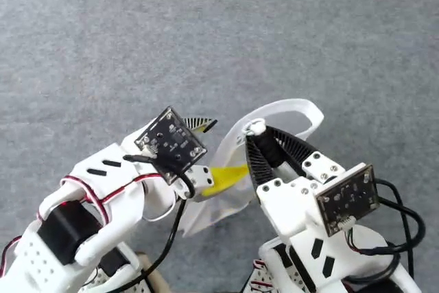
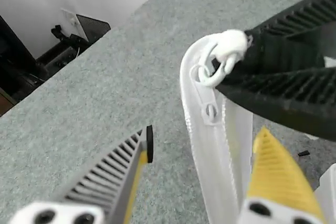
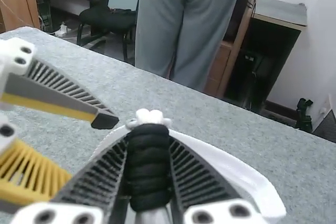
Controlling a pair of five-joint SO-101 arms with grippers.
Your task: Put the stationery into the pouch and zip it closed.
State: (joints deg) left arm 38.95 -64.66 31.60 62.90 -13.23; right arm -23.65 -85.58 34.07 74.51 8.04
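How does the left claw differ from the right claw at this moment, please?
The left claw has yellow-and-white fingers; those of the right claw are black. The left claw is open astride the pouch edge; the right claw is shut on the zipper pull. Both have ribbed fingers at the pouch.

The surface point(image 1: 137, 46) is grey with a fine speckled pattern. The pouch point(image 1: 291, 109) is translucent white, and its zipper pull point(image 2: 223, 51) is white too. The left hand point(image 1: 223, 149) is white with ribbed fingers, one yellow and one grey with a black tip, while the right hand point(image 1: 257, 135) has black ribbed fingers on a white body
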